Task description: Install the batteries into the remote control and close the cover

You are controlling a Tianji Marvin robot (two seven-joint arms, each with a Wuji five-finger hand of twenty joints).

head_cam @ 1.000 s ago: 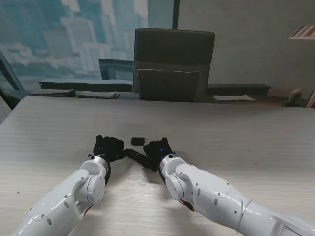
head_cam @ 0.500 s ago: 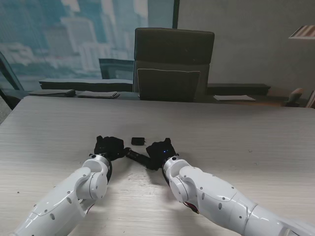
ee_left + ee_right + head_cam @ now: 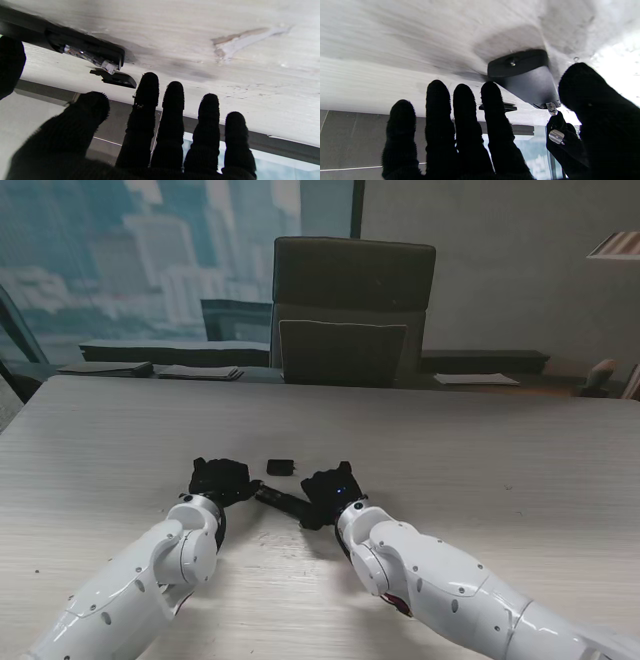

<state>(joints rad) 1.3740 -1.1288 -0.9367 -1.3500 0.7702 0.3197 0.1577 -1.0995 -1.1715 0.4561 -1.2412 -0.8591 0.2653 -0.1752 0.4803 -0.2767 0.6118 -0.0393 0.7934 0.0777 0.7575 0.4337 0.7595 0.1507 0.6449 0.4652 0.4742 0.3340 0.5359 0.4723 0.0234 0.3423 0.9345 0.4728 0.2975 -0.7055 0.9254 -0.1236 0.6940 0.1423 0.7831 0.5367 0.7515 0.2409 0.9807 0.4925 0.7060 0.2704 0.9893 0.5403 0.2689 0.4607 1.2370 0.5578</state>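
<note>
Stand view: we see even, soft daylight; the table [image 3: 450, 440] is sharp, with faint shadows under the arms.
Left wrist view: the black-gloved left hand [image 3: 150, 140] is a near silhouette against pale wood.
Right wrist view: glare washes out the upper right; the wood smears with blur; the right hand [image 3: 460, 140] reads dark.

My stand camera looked down from high over the pale wooden table [image 3: 480, 450]. Both wrist cameras sat low along my fingers, sharing the slim black plastic remote control [image 3: 82, 47].
</note>
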